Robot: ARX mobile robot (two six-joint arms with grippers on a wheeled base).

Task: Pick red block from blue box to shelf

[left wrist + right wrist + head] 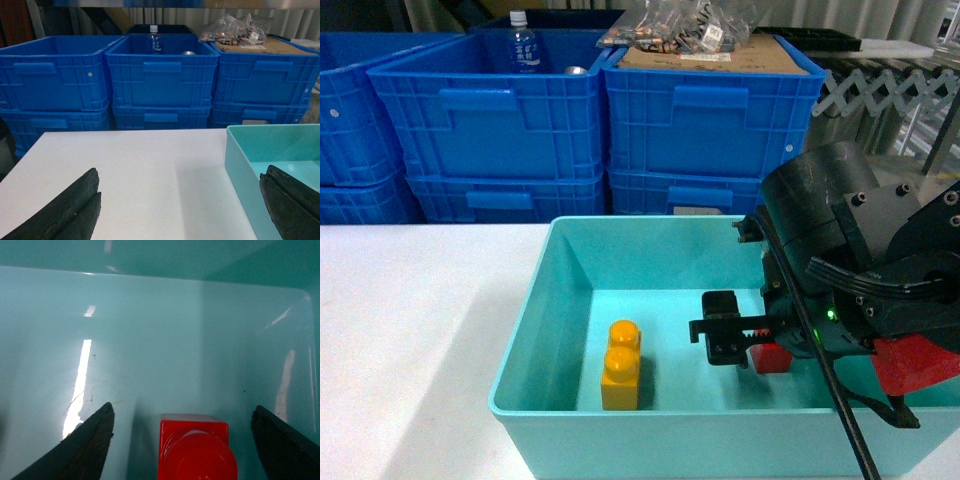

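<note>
Red block [772,357] sits on the floor of the blue box [545,300], partly hidden by the right pincer [732,338] — the orange-yellow brick [621,364] lies well left. Left wrist view: left pincer [182,210] spread wide above the white surface [150,165]. Right wrist view: fingers [90,445] apart — the block between them, untouched.

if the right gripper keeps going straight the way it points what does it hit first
Most likely the red block, which sits between the open right gripper's fingers; past it, the blue box's floor.
</note>
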